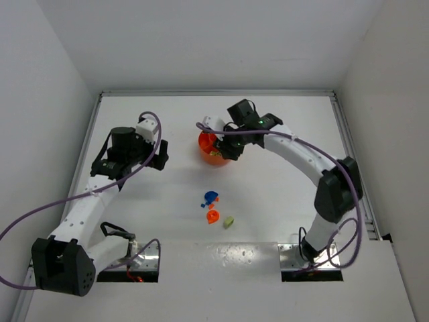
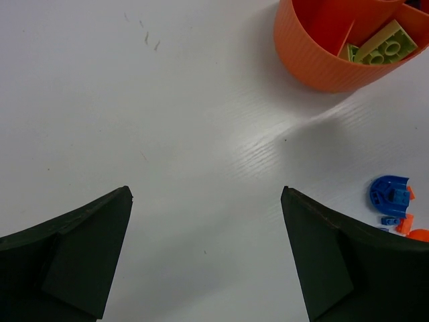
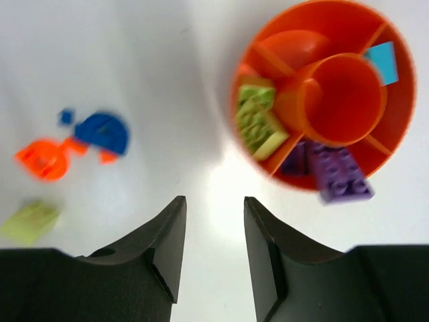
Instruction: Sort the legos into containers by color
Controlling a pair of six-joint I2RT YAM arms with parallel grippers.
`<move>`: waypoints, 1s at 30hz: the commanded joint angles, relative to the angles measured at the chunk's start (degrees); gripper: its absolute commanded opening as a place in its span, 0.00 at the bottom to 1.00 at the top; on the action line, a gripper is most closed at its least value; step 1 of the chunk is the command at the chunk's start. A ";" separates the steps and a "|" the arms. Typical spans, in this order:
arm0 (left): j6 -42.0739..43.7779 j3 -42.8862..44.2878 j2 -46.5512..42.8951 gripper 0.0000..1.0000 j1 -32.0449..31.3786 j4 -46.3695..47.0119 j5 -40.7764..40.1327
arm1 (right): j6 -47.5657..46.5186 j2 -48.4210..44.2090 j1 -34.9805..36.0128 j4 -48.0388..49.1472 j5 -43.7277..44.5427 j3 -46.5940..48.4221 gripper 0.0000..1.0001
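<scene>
The round orange tray (image 1: 209, 155) stands mid-table, and its wall (image 3: 242, 74) fills the upper right of the right wrist view. Its compartments hold yellow-green legos (image 3: 258, 122), purple ones (image 3: 298, 159) and a teal piece (image 3: 382, 60). A blurred purple brick (image 3: 342, 176) overlaps the near rim; I cannot tell whether it rests there. My right gripper (image 3: 214, 201) hovers open and empty just beside the tray. Loose legos lie on the table: a blue half-round (image 1: 210, 197), an orange piece (image 1: 212, 216) and a yellow-green brick (image 1: 228, 221). My left gripper (image 2: 206, 191) is wide open and empty over bare table, left of the tray (image 2: 322, 64).
The tray's central cup (image 3: 345, 100) holds nothing that I can see. A small blue bit (image 3: 66, 116) and an orange chip (image 3: 107, 157) lie beside the blue half-round. White walls enclose the table on the left, back and right.
</scene>
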 commanded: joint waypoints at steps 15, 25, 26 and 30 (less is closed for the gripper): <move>-1.57 1.44 -0.94 1.00 0.67 -1.36 0.86 | -17.33 -21.51 17.06 -7.30 -15.03 -31.45 0.70; -0.52 0.83 -2.88 1.00 0.67 -2.94 -0.29 | -14.08 -18.44 24.27 3.42 -11.17 -35.15 0.68; -0.52 0.83 -2.88 1.00 0.67 -2.94 -0.29 | -14.07 -17.82 24.28 4.39 -10.47 -35.15 0.66; -0.52 0.83 -2.88 1.00 0.67 -2.94 -0.29 | -12.75 -16.67 25.33 7.73 -8.08 -35.77 0.64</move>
